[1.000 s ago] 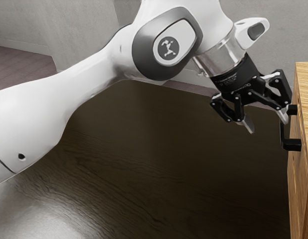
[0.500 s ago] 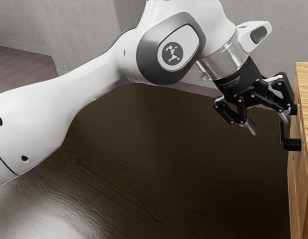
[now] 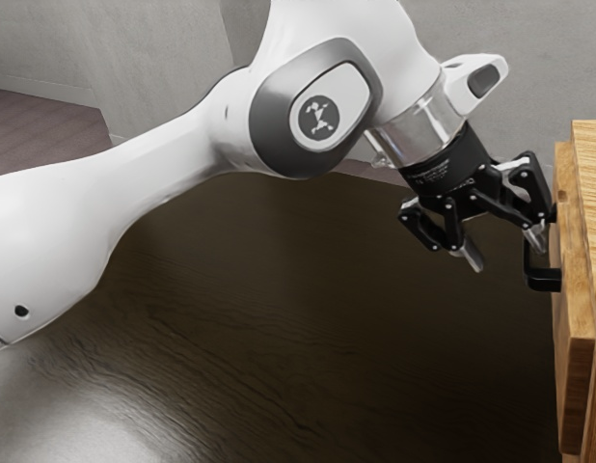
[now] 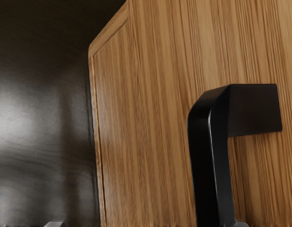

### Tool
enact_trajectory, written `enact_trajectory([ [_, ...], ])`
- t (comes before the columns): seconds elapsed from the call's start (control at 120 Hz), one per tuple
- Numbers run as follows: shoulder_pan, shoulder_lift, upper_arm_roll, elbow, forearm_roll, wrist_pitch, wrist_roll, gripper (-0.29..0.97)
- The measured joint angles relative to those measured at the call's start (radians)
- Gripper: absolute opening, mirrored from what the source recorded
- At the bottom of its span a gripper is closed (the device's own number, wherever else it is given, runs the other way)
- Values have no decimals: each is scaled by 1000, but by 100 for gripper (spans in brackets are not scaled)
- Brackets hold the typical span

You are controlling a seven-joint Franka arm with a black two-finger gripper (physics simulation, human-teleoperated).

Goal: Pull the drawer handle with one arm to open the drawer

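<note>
Here the drawer handle (image 3: 542, 281) sits at the exterior view's right edge, a black bar standing upright on short mounts fixed to the drawer front (image 3: 575, 328). In the wrist view the handle (image 4: 210, 165) is close under our hand: its bar runs up and bends over into a flat block that meets the wood. There the drawer front (image 4: 150, 118) is a light, straight-grained wooden panel. In the exterior view it stands a little proud of the cabinet (image 3: 594, 145) behind it, so the drawer is open by a small gap rather than flush.

Our gripper (image 3: 507, 249) is right at the handle, its jaws spread wide and not clamped. Of its fingers (image 3: 469, 253), one hangs free over the table on the side away from the drawer. The other lies at the upper part of the bar, though we cannot tell for certain whether it presses on it. Nothing is pinched from two sides.

Behind the gripper, the arm (image 3: 182, 183) comes in from the exterior view's left, white with a grey joint cap, and slopes down toward the drawer. Under it spreads the dark, glossy wooden table (image 3: 279, 347); in the wrist view the table (image 4: 42, 118) lies beside the drawer front. Beyond are a grey wall (image 3: 105, 48) and a strip of reddish floor (image 3: 38, 125).
</note>
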Motion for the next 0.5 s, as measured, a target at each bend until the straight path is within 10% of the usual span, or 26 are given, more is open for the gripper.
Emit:
enact_trajectory([
  [0.5,12,-70,6,-104,-1,42,-1,40],
])
